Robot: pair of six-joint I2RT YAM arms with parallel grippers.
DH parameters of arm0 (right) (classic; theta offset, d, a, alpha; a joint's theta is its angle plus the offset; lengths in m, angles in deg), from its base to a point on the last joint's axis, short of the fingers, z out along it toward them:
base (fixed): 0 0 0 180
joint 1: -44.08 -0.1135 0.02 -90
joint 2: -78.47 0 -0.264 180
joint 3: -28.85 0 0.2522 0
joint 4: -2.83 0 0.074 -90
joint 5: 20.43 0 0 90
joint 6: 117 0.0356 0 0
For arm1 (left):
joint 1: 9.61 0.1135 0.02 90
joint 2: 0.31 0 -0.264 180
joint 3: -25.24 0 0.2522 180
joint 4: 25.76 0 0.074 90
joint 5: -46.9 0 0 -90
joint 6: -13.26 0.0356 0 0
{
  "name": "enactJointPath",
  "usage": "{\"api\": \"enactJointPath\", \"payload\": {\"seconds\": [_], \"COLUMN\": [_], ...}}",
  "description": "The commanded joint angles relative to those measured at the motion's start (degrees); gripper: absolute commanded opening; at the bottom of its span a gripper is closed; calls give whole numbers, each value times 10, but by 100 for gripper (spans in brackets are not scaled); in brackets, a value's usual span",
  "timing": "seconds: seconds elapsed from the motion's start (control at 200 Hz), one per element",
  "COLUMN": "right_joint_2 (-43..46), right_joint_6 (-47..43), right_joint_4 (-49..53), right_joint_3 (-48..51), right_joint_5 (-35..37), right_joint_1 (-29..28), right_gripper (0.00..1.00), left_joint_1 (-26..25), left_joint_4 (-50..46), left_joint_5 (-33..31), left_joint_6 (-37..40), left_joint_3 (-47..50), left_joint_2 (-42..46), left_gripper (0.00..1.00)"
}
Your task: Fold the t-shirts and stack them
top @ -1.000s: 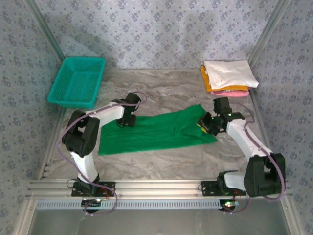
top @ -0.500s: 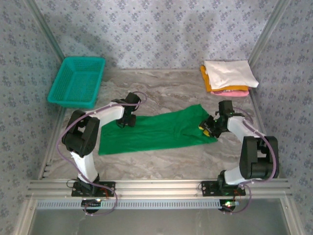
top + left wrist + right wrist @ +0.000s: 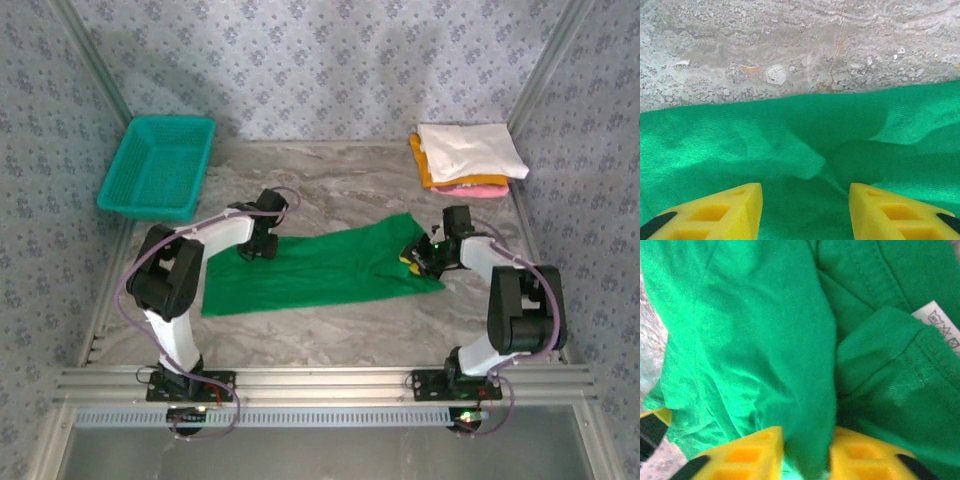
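Teal mesh basket at far left, marbled tabletop, patterned walls

I see my left tool low over the green t-shirt. Its two yellow fingers stand apart, and green cloth lies in the gap between them. The cloth has soft bumps and one little fold near the middle. Past the shirt's far edge is the gray, speckled counter, with a thin orange line running down it.

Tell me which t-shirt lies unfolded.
The green t-shirt, spread flat; the white t-shirt, orange-yellow t-shirt and pink t-shirt sit folded in a far-right stack.
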Motion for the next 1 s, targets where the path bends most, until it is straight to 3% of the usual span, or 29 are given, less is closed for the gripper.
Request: {"api": "enactJointPath", "payload": {"seconds": [0.0,0.205,0.72,0.815,0.994], "right_joint_2": [-8,43,111,102,104], "right_joint_6": [6,12,16,-2,-31], "right_joint_4": [-14,48,190,205,215], "right_joint_3": [13,-19,-16,-11,-46], "right_joint_5": [-22,-3,-6,26,124], "right_joint_1": [-1,7,48,50,29], "right_gripper": [13,0,0,32,41], "left_joint_1": [3,4,7,9,11], "left_joint_4": [-12,-10,-15,-14,-14], "left_joint_5": [-10,-12,-20,-21,-22], "left_joint_6": [-3,1,3,4,4], "left_joint_3": [-8,-7,-5,-5,-18], "left_joint_2": [-3,1,6,7,23], "left_gripper": [49,49,49,49,50]}}
